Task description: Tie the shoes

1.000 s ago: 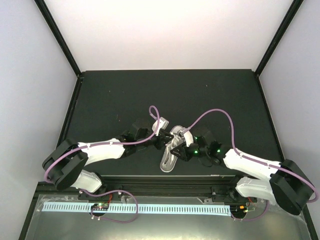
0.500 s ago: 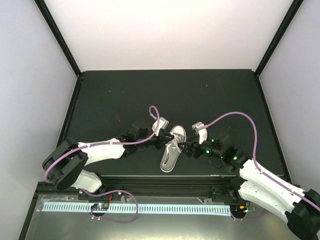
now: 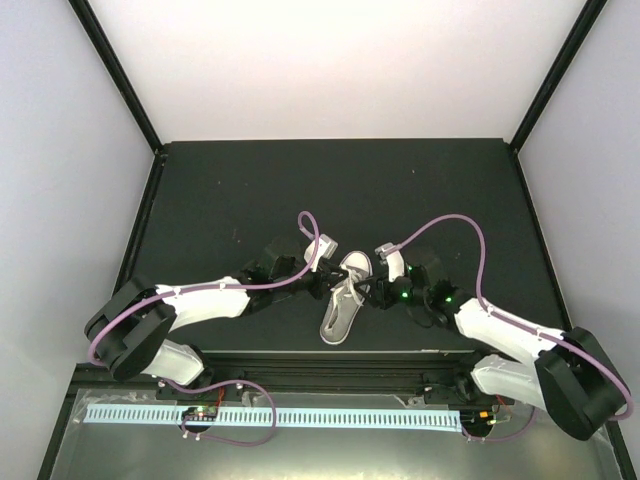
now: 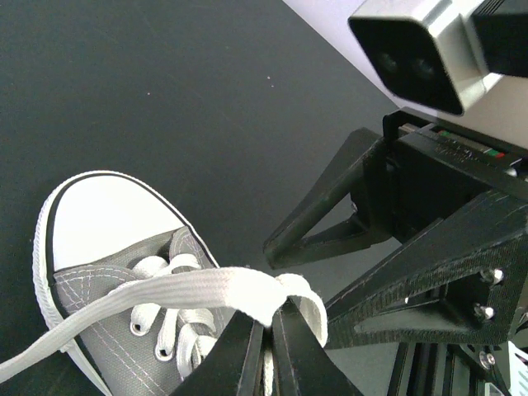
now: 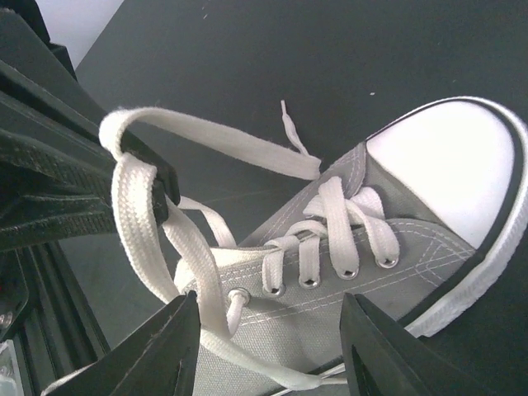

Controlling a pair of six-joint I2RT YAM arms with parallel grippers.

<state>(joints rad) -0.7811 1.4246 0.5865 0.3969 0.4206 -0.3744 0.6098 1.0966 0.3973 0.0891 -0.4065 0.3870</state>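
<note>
The grey sneaker (image 3: 341, 303) with white toe cap lies near the table's front edge, between both grippers. My left gripper (image 4: 269, 323) is shut on a white lace (image 4: 210, 289), pinching a folded loop above the shoe's tongue. It sits at the shoe's left in the top view (image 3: 322, 283). My right gripper (image 5: 272, 346) is open and empty, its jaws wide apart over the shoe's grey side (image 5: 371, 272), just right of the shoe in the top view (image 3: 368, 293). The held lace loop (image 5: 136, 177) hangs from the left fingertips (image 5: 161, 177) down to the eyelets.
A loose lace end (image 5: 289, 124) lies on the black table (image 3: 230, 200) beyond the shoe. The table's front edge and a metal rail (image 3: 330, 355) run just behind the shoe's heel. Purple cables (image 3: 450, 235) arc over both arms.
The right arm has changed posture and its gripper has drawn back from over the shoe to its right side. The left gripper has stayed still with the lace held.
</note>
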